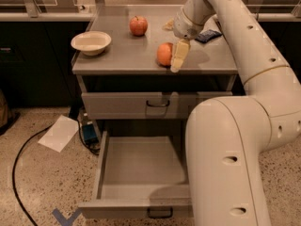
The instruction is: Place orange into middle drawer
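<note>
Grey metal middle drawer (141, 168) open; smooth round orange (164, 54) on cabinet top (122, 55), hand (175, 62) just beside, grip unclear.

Nothing readable anywhere from where I'm standing, no words, numbers or brand marks. The dark packet (207, 36) at the back of the table has print too small to make out, and the sheet of paper (59, 133) on the floor looks blank. The closest thing to a sign is a blue tape mark (66, 216) on the floor, just left of the open middle drawer (141, 166), and it has no letters on it. The gripper (178, 60) is down at the tabletop, just beside the orange (164, 53), on its right.
</note>
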{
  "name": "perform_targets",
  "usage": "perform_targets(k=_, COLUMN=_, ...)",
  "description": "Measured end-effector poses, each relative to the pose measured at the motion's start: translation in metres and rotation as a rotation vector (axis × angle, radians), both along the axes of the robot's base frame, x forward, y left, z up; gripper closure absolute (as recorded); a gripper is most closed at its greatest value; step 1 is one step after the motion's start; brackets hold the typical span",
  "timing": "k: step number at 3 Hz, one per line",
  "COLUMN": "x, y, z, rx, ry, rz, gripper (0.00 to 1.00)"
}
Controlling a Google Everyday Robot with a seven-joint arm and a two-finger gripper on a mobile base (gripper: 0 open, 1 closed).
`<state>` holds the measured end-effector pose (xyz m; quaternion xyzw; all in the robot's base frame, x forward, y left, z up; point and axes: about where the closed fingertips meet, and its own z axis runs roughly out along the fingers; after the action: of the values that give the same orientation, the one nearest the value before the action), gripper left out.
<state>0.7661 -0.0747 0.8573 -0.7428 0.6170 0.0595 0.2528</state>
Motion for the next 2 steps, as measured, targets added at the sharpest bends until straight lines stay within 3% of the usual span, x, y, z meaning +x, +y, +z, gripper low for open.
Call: perform_targets(k=2, x=0.0017, y=0.0087, z=-0.0086, rx=0.002, ry=0.017, rz=0.022, gripper=0.0)
